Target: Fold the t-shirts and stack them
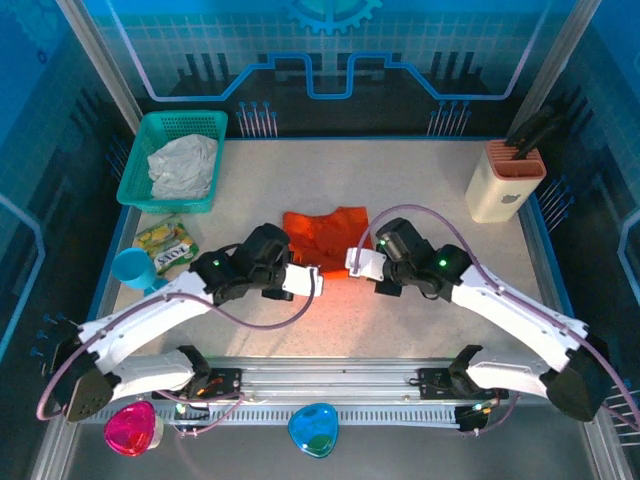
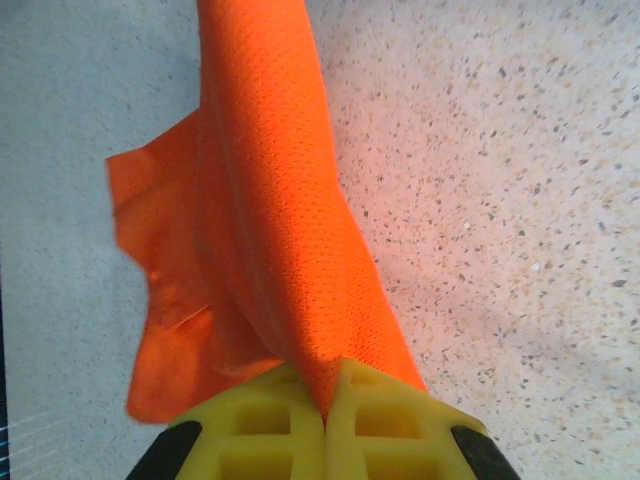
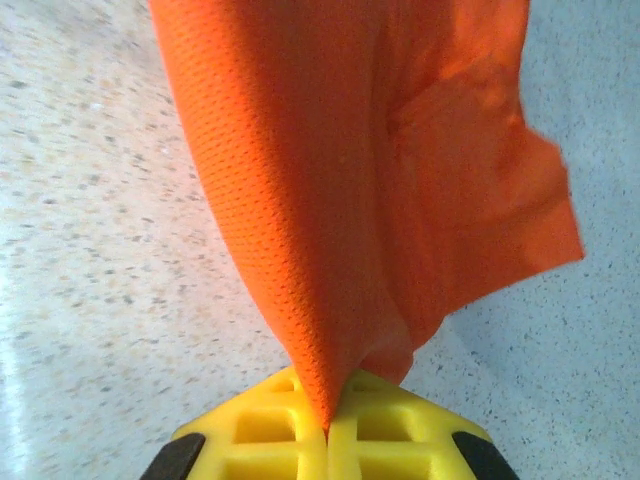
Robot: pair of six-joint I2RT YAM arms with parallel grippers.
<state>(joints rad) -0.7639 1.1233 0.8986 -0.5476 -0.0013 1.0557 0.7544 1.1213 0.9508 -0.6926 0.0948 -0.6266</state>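
Speckled table (image 1: 430,200), blue-lit booth. Orange t-shirt (image 1: 325,235) at centre — left gripper (image 2: 325,415), right gripper (image 3: 327,420) each clamped on its near edge. Whitish t-shirt (image 1: 185,165) in basket (image 1: 185,124), 10 o'clock. You carry both corners level toward 12 — keep fabric taut, hem square.

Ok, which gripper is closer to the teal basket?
Left. The left gripper holds the orange t-shirt mid-table, the basket lying up and left of it; the right gripper holds the shirt further right.
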